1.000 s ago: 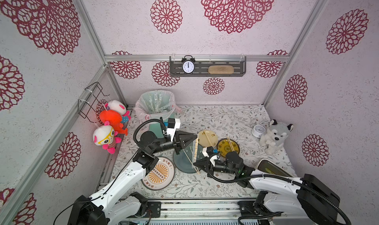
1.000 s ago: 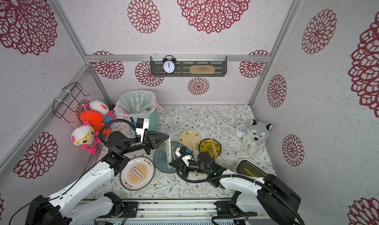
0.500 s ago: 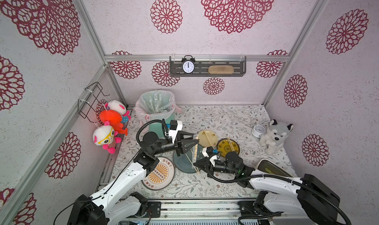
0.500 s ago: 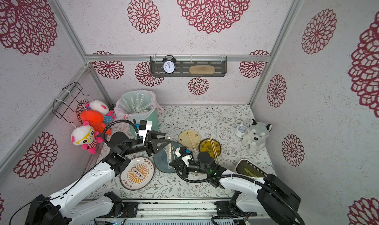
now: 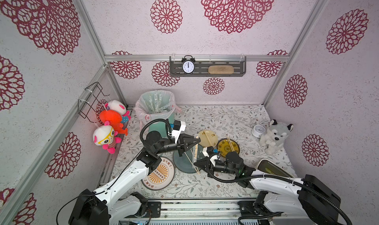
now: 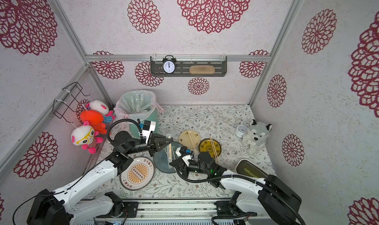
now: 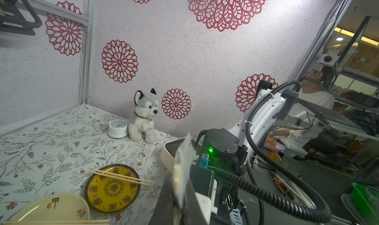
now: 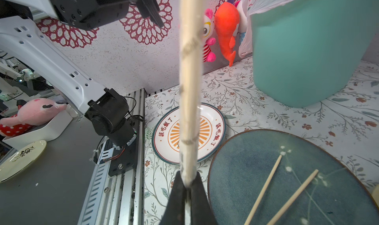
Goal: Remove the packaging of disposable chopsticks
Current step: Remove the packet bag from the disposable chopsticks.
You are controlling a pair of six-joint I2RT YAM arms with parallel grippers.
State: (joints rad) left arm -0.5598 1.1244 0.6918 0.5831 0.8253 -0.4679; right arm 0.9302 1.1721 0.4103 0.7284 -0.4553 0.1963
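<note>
Light: bright, even, from overhead; soft faint shadows | Top views: sharp, wide-lens bowing at the edges | Left wrist view: glare on wall, packaging close and blurred | Right wrist view: chopsticks near the lens out of focus, orange plush toy overexposed

Top views: high overhead, taking in the whole floral-patterned tabletop.
Left wrist: low, close, facing three o'clock onto grey-white plush husky.
Right wrist: low, close, facing nine o'clock over round dark teal plate.
Shared: both top views catch husky and plate too.
</note>
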